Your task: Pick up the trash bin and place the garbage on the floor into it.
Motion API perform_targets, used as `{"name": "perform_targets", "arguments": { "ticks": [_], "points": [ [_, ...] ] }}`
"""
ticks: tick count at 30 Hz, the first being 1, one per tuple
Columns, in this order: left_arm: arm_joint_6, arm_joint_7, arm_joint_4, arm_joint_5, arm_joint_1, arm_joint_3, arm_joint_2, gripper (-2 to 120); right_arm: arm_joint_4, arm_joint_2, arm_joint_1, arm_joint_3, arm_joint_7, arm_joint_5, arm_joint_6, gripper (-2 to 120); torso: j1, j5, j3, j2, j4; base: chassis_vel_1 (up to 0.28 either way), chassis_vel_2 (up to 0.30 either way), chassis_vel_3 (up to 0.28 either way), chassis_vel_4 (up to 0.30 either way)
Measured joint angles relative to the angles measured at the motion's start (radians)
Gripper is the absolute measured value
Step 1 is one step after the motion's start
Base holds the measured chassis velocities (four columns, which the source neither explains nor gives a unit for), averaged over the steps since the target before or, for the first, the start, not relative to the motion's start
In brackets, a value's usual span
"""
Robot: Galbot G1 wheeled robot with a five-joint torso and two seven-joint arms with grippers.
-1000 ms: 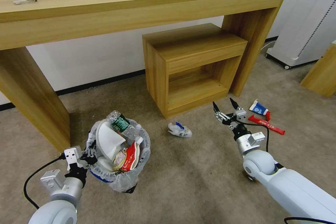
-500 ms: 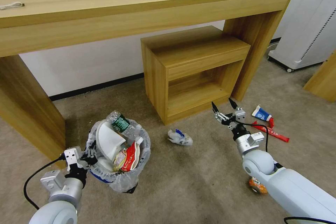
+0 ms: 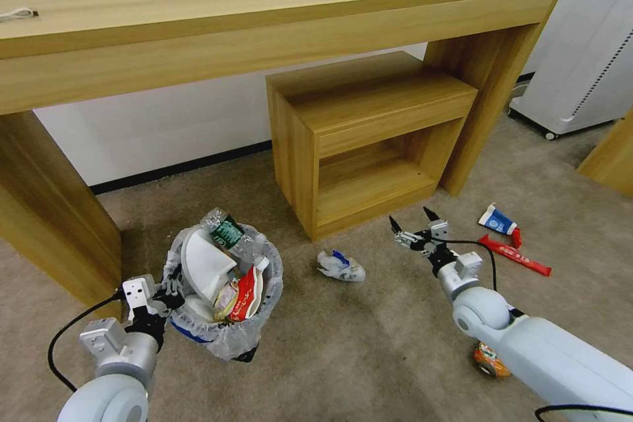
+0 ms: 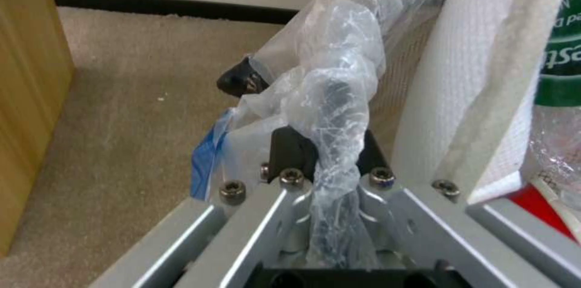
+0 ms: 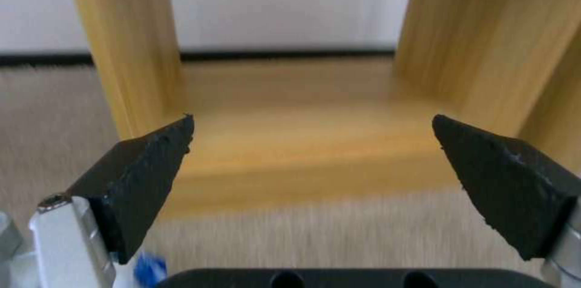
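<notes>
The trash bin [image 3: 227,326], with a crinkled plastic liner, hangs just above the floor [image 3: 369,349] at the left, holding a white slipper, a green-labelled bottle and a red wrapper. My left gripper [image 3: 168,291] is shut on the bin's rim [image 4: 330,93], and the liner is bunched over the left gripper [image 4: 302,102]. Garbage lies on the carpet: a crumpled white-blue wrapper [image 3: 340,266], a blue-white carton [image 3: 499,219] and a red bar wrapper [image 3: 519,255]. My right gripper [image 3: 410,217] hovers open to the right of the crumpled wrapper. The right gripper [image 5: 312,124] has nothing between its fingers.
A long wooden console table [image 3: 264,6] spans the back. A small wooden shelf unit [image 3: 369,138] stands under it, straight ahead of the right gripper. A white appliance [image 3: 587,46] stands at the far right. A small orange item [image 3: 489,361] lies under my right arm.
The whole view has shifted, so the camera has moved. My right gripper sits lower and a little nearer the crumpled wrapper, still open. The left gripper keeps hold of the bin.
</notes>
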Motion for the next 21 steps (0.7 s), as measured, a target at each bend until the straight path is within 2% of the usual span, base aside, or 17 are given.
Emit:
{"name": "perform_targets", "arguments": {
  "ticks": [3,5,6,9,11,12,14,17,21],
  "points": [
    [0.001,-0.001,0.010,-0.002,-0.008,0.004,0.001,3,-0.025,0.012,0.026,-0.036,-0.007,0.046,-0.033,100,0.000,0.0001,0.000,0.000,-0.0003,0.000,0.000,0.000,0.000],
    [0.001,-0.001,0.017,-0.002,-0.013,0.004,-0.001,3,-0.070,0.040,0.069,-0.105,-0.031,0.084,-0.071,100,0.000,0.0000,0.000,0.000,-0.0004,0.000,0.000,0.000,0.000],
    [0.001,-0.001,0.017,-0.002,-0.013,0.004,-0.001,3,-0.070,0.040,0.069,-0.105,-0.031,0.084,-0.071,100,0.000,0.0000,0.000,0.000,-0.0004,0.000,0.000,0.000,0.000],
    [0.001,-0.001,0.027,-0.004,-0.022,0.001,-0.008,3,-0.156,0.091,0.125,-0.212,-0.070,0.104,-0.102,100,0.000,0.0004,0.000,0.000,0.0001,0.000,0.000,0.000,0.000],
    [0.001,-0.001,0.031,-0.004,-0.023,0.001,-0.010,3,-0.175,0.100,0.134,-0.227,-0.078,0.105,-0.107,100,0.000,0.0003,0.000,0.000,0.0002,0.000,0.000,0.000,0.000],
    [0.001,-0.002,0.036,-0.003,-0.023,0.001,-0.015,3,-0.234,0.125,0.157,-0.269,-0.096,0.106,-0.120,100,0.000,-0.0001,0.000,0.000,0.0000,0.000,0.000,0.000,0.000],
    [0.001,-0.002,0.036,-0.003,-0.024,0.001,-0.016,3,-0.255,0.135,0.164,-0.283,-0.102,0.105,-0.124,100,0.000,-0.0001,0.000,0.000,0.0000,0.000,0.000,0.000,0.000],
    [0.000,-0.001,0.034,-0.002,-0.021,0.000,-0.023,3,-0.398,0.195,0.192,-0.335,-0.140,0.082,-0.128,100,0.000,0.0000,0.000,0.000,-0.0003,0.000,0.000,0.000,0.000],
    [-0.003,0.001,0.026,-0.002,-0.015,-0.003,-0.025,3,-0.477,0.239,0.207,-0.365,-0.163,0.054,-0.116,100,0.000,0.0004,0.000,0.000,-0.0002,0.000,0.000,0.000,0.000]
  ]
}}
